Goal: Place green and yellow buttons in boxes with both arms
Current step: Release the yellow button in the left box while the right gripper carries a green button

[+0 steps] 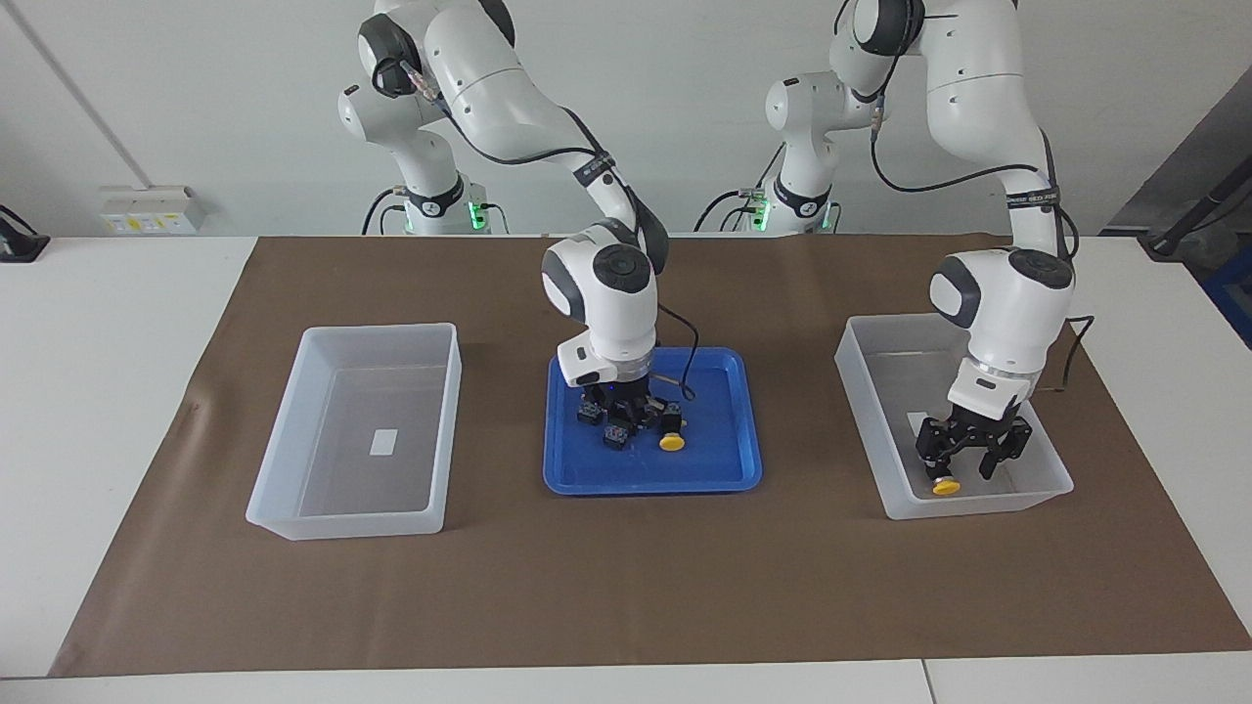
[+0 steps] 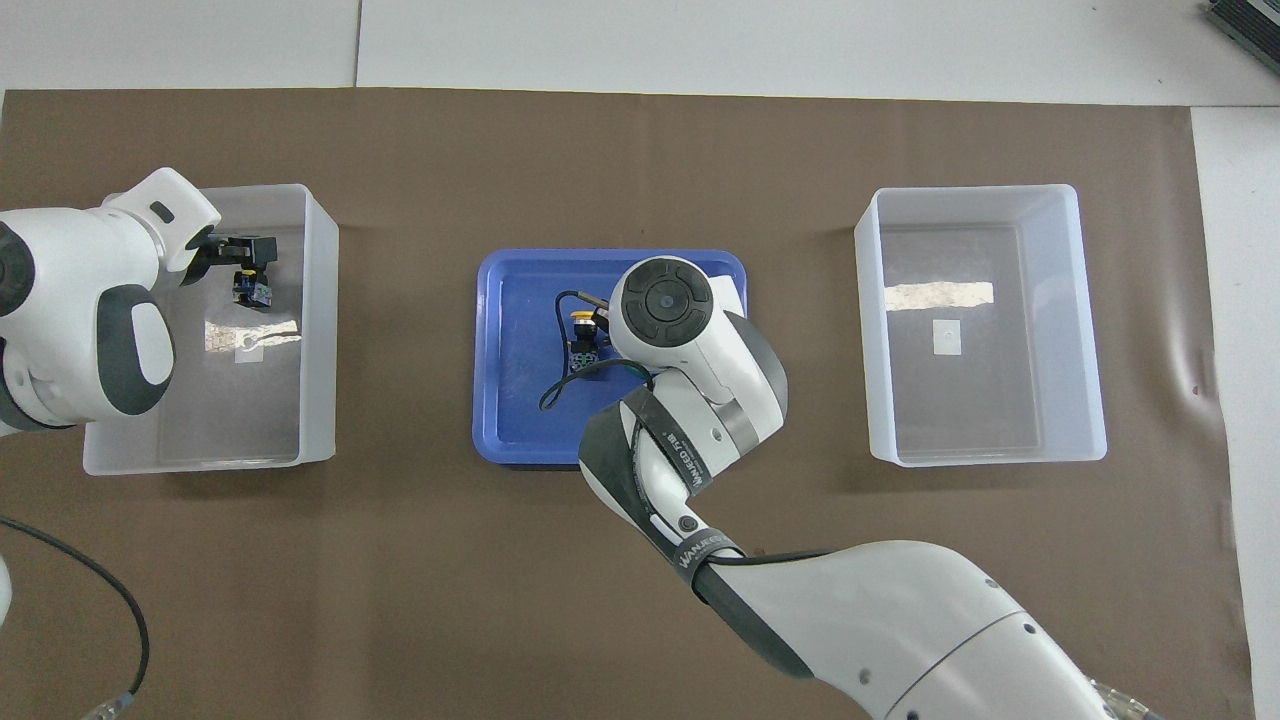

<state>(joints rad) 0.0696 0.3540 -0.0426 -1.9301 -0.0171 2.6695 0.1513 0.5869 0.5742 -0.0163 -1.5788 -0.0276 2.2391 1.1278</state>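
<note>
L gripper (image 1: 965, 463) spread wide in box (image 1: 1051, 469), yellow button (image 1: 943, 483) loose below it. R gripper (image 1: 626, 409) shut among buttons in blue tray (image 1: 729, 469); overhead hides its fingers. Wrist strap reads "WANDELBOTS" (image 2: 702, 548).

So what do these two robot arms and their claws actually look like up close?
Both arms are glossy white, built from rounded segments with dark grey joint caps. A black cable runs along each, held by black straps with white lettering. The wrist ends in a round dark disc. The left gripper and right gripper are small black two-fingered claws of angular links.
</note>
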